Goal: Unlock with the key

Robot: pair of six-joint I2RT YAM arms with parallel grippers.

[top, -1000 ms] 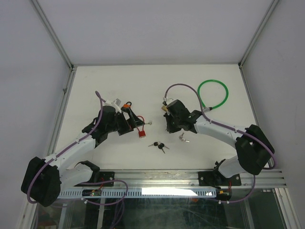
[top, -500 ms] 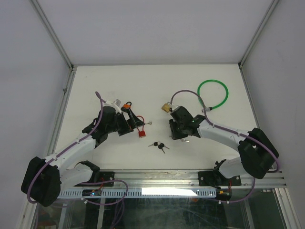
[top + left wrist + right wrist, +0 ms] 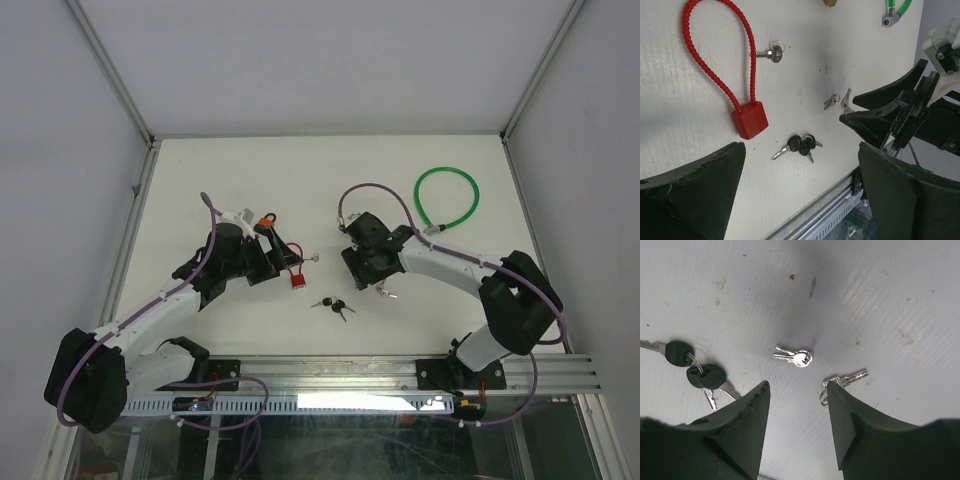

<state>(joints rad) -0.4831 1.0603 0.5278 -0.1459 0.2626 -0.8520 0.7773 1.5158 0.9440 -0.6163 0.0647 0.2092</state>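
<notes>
My right gripper [image 3: 797, 387] [image 3: 366, 272] stands open just above the table with nothing between its fingers. A pair of small silver keys [image 3: 795, 357] lies just ahead of its tips. A ringed silver key [image 3: 846, 379] lies beside its right finger [image 3: 850, 420]. A bunch of black-headed keys [image 3: 695, 371] [image 3: 333, 305] lies to the left. My left gripper [image 3: 801, 167] [image 3: 278, 250] hangs wide open above the table, holding nothing. A red cable padlock [image 3: 749, 119] [image 3: 297, 280] lies ahead of it, with a silver key [image 3: 771, 51] beside the loop. A brass padlock [image 3: 830, 2] shows only at the top edge.
A green cable lock [image 3: 447, 198] lies at the back right, its end [image 3: 891, 14] showing in the left wrist view. The table's metal front rail [image 3: 330, 375] runs in front of the black-headed keys. White walls enclose the table on three sides.
The right gripper, shut by the brass padlock a second ago, has opened and come forward and down over the silver keys. The left arm has not moved.
</notes>
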